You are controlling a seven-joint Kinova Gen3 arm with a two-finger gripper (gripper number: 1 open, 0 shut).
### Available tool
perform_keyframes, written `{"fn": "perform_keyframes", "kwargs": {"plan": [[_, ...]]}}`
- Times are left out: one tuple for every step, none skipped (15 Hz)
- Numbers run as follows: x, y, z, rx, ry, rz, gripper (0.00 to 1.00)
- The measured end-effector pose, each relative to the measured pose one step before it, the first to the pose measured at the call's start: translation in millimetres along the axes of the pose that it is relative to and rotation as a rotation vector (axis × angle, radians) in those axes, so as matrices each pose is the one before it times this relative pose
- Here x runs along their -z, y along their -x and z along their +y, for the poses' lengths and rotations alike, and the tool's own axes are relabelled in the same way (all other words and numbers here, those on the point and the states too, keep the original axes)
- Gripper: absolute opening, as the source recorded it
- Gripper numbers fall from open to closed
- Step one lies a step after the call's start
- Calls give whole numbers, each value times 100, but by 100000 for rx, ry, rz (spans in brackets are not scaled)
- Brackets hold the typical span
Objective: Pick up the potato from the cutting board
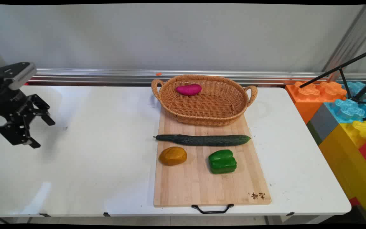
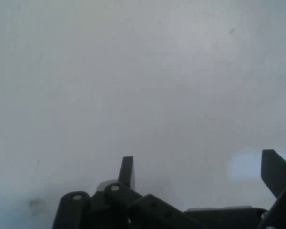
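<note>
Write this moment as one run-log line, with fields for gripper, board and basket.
gripper: open, empty, above bare table at left | board: cucumber, green pepper, orange-brown potato | basket: magenta sweet potato

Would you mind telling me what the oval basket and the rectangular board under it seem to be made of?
The oval tan basket looks like woven wicker or rattan: matt strands interlace across its wall and two looped handles. The rectangular pale board appears to be bamboo or wood, judging by its parallel glued strips and smooth satin surface; its black handle may be metal, though that is uncertain.
</note>
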Motion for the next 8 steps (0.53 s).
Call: {"fn": "perform_keyframes", "kwargs": {"plan": [[-447, -495, -16, 22, 76, 1866, 100], [-459, -647, 50, 4, 21, 1570, 100], [-544, -933, 58, 89, -212, 1964, 100], [-370, -684, 56, -40, -139, 1208, 100], [-651, -1225, 110, 94, -443, 2060, 100], [-555, -1134, 93, 72, -457, 1685, 100], [-597, -1221, 111, 118, -416, 1637, 100], [-468, -1011, 111, -73, -381, 1117, 100]]}}
